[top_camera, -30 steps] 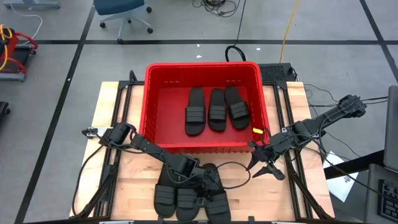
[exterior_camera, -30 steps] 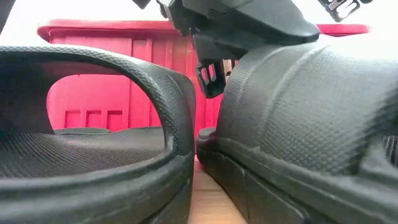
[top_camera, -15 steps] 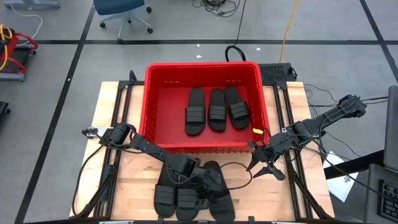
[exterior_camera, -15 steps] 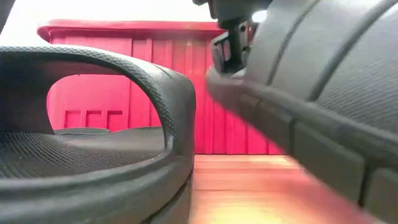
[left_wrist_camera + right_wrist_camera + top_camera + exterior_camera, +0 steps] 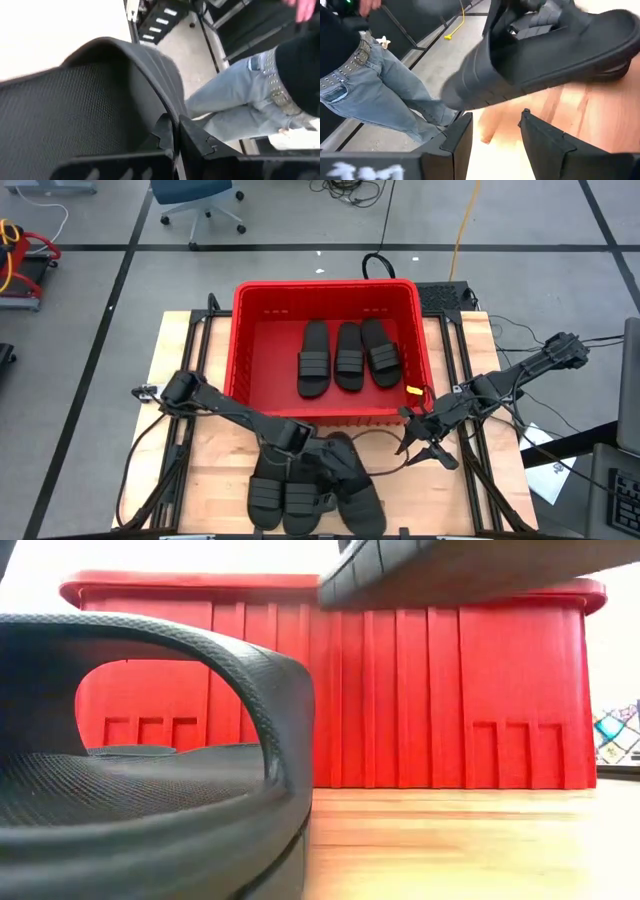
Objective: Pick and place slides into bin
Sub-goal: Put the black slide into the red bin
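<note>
Left gripper [image 5: 318, 463]: clenching on the edge of a matte black rubber slide sandal [image 5: 352, 482] and holding it tilted off the pale wooden tabletop [image 5: 200, 470], just in front of the bin's near wall; in the left wrist view the two dark fingers [image 5: 172, 137] are pinching the sandal's strap edge.

Remaining slides on table [image 5: 283, 498]: two more black sandals with wide ribbed straps are lying side by side at the near edge, just left of the lifted one; in the low view one arched, finely textured strap [image 5: 240, 680] is filling the foreground.

Red bin [image 5: 245, 360]: a large rectangular red plastic basket with ribbed walls and a thick rim is sitting at the table's middle; three black slides [image 5: 348, 355] are lying in a row on its floor.

Right gripper [image 5: 420, 445]: hanging released, fingers spread, over the table's right side near the bin's corner.

Person [image 5: 375, 90]: light blue jeans and a studded belt are showing beyond the table.
</note>
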